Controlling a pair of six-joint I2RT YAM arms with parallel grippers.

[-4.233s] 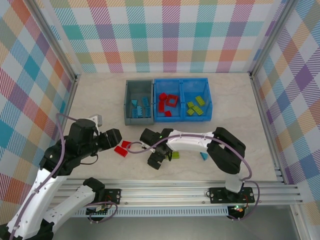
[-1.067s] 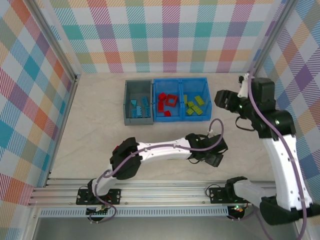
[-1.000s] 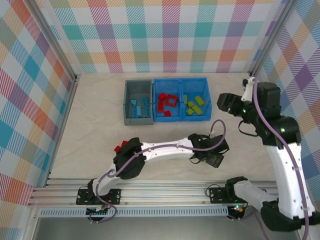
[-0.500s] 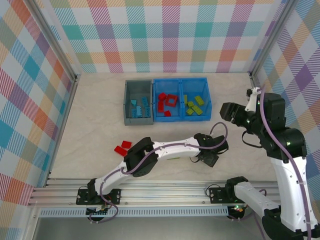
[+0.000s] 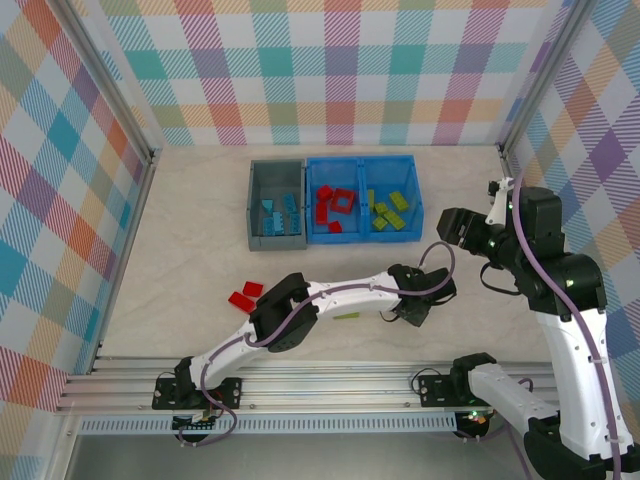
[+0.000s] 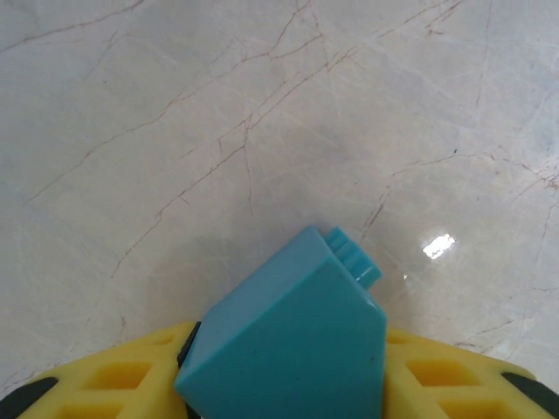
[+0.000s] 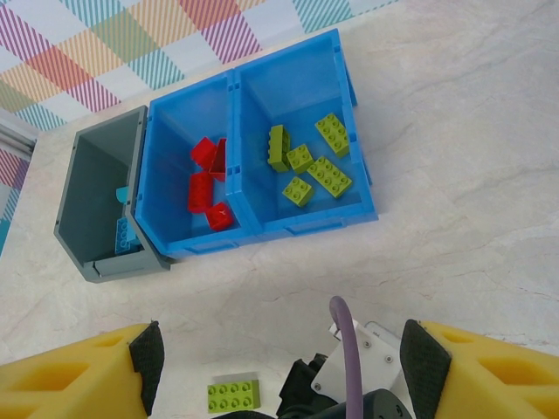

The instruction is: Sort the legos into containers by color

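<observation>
No legible text, label, brand, number or sign on any surface.

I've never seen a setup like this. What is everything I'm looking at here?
Grey bin: one, grey, far middle of the table.
Blue bin: one, bright blue, two compartments, right of the grey bin.
Blue bricks: several, light blue, in the grey bin.
Red bricks: about four, left compartment.
Loose red bricks: two, on the table, front left.
Green bricks: five, lime, right compartment.
Loose green brick: one, on the table.
Blue wedge: one, between the left gripper's fingers.
Table: one, pale marble.
Left gripper: yellow fingers, either side of the wedge.
Right gripper: yellow fingers, open, empty, raised at right.
</observation>
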